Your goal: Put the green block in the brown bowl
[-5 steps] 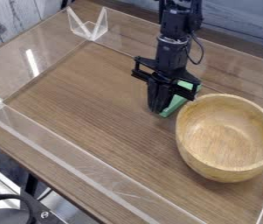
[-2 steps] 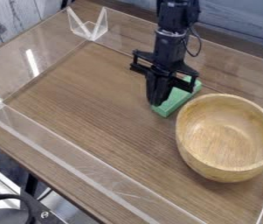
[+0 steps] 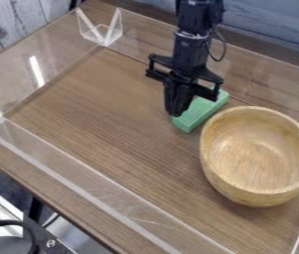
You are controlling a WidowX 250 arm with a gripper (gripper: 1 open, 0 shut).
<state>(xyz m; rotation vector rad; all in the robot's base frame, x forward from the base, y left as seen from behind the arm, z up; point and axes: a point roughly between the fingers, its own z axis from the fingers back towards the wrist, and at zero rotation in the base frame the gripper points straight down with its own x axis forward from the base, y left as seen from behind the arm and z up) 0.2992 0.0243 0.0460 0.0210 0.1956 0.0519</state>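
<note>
On the wooden table (image 3: 105,149) sits the brown bowl (image 3: 255,157); near it the black gripper (image 3: 180,106) is closed, though whether it grips anything I cannot tell; the green block (image 3: 203,112) lies just beside the bowl, outside it

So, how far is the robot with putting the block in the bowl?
Nothing looks finished: the block lies on the table beside the bowl. The pincer is at the block, but a grip is not clear. Placing it inside is left.
</note>
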